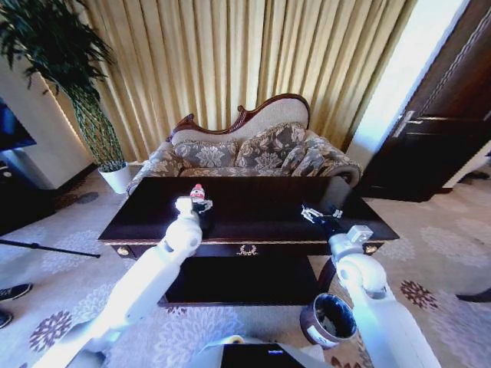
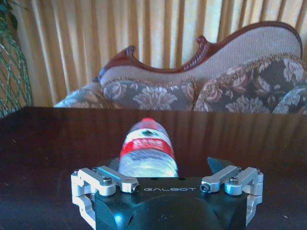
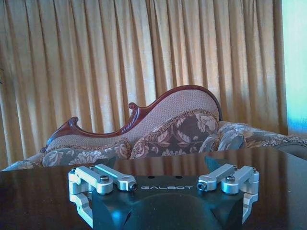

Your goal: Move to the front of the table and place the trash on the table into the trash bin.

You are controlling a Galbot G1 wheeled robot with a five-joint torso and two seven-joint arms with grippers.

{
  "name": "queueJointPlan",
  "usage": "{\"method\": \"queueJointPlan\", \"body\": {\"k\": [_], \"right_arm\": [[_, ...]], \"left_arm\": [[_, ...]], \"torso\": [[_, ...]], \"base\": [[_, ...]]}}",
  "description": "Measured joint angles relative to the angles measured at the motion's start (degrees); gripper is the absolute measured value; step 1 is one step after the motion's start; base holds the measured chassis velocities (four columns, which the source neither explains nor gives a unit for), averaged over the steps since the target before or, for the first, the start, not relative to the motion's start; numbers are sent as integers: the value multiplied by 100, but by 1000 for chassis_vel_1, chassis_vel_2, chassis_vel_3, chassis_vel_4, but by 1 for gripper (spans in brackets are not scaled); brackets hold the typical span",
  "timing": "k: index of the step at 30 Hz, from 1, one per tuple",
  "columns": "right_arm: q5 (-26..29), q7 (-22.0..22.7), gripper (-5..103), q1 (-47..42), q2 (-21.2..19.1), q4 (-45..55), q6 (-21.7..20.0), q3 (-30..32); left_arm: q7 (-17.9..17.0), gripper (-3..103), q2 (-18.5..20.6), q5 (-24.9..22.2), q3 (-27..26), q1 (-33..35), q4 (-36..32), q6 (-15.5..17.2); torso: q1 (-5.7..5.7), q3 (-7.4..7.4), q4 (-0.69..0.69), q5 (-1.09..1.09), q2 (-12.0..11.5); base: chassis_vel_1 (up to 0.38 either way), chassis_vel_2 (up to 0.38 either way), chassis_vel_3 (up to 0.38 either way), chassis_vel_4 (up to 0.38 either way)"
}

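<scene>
Bottle (image 2: 147,151) on table (image 1: 253,201), between spread left gripper (image 2: 165,179); right gripper (image 3: 163,179) spread, empty; bin (image 1: 330,320) awaiting

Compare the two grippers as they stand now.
The left gripper has the bottle lying between its open fingers; the right gripper is open on nothing. The left sits toward the table's left half, the right near its right front edge. Both hover low over the table, pointing at the sofa.

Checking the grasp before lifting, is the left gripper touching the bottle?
Cannot tell. In the left wrist view the bottle lies between the left gripper's open fingers, but the gripper body hides where they would meet. The head view doesn't settle it.
</scene>
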Motion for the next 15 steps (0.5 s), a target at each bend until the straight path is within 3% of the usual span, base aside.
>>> {"method": "queueJointPlan", "body": {"k": [5,15], "right_arm": [[4,1,100,105,15,-96,2,-20],[1,5,100,132,23,-202,4,-24]], "left_arm": [[-372,100,-108,-385,128,-107,28,180],[-570,103,-135,-438,169,-117,31,244]], "torso": [[0,0,0,1,0],[0,0,0,0,1]], "base": [[0,0,0,0],[0,0,0,0]]}}
